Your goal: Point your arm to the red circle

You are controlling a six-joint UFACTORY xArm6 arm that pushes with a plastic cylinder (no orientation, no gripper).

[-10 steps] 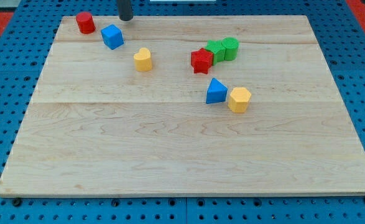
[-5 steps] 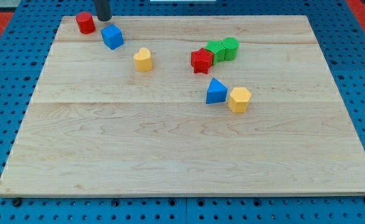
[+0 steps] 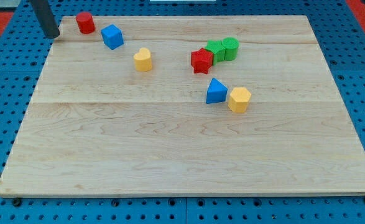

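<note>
While my tip, a bare rod with no jaws, sits left of the red circle at the board's far-left corner, a hasty rightward sweep risks knocking it toward the blue cube.

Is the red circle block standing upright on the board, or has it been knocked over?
Upright. The red circle block stands on the board with its round flat face up. My tip is to its left, not touching it.
</note>
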